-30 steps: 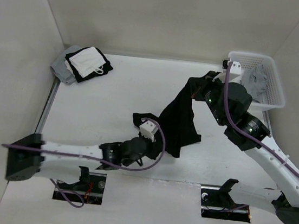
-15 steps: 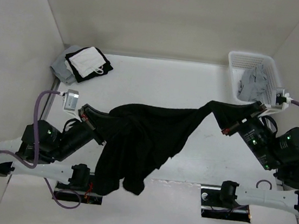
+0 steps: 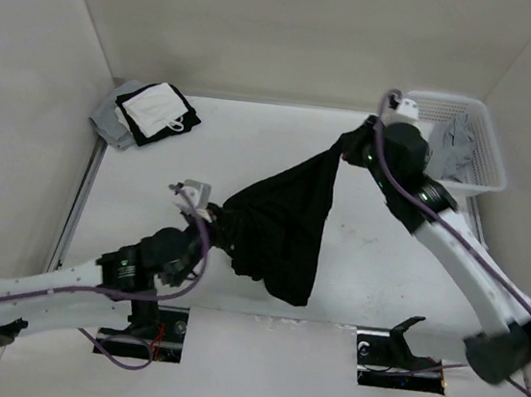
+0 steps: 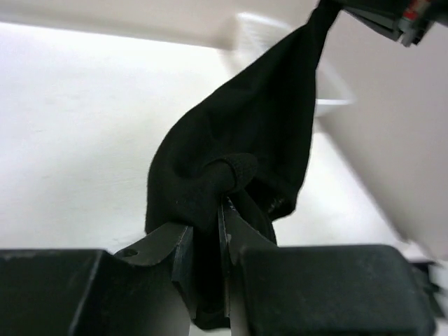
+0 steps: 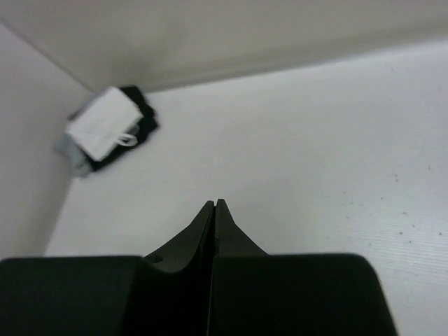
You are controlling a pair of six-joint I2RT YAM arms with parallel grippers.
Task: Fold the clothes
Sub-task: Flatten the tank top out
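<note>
Spreading is the step in hand, I judge: my left end effector point(image 4: 208, 224) pinches a bunched fold and my right end effector point(image 3: 351, 151), pressed together, pins a corner of the black garment point(image 3: 277, 224) stretched in the air above the table point(image 3: 204, 143), which next needs laying flat.

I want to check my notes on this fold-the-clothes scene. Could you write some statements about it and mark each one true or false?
1. The black garment hangs between the left gripper and the right gripper. True.
2. The left gripper is open. False: it is shut on a bunch of the black garment.
3. The basket is empty. False: a grey garment lies in it.
4. The pile lies in the far left corner of the table. True.
5. The black garment lies folded flat. False: it hangs unfolded from the grippers.
</note>
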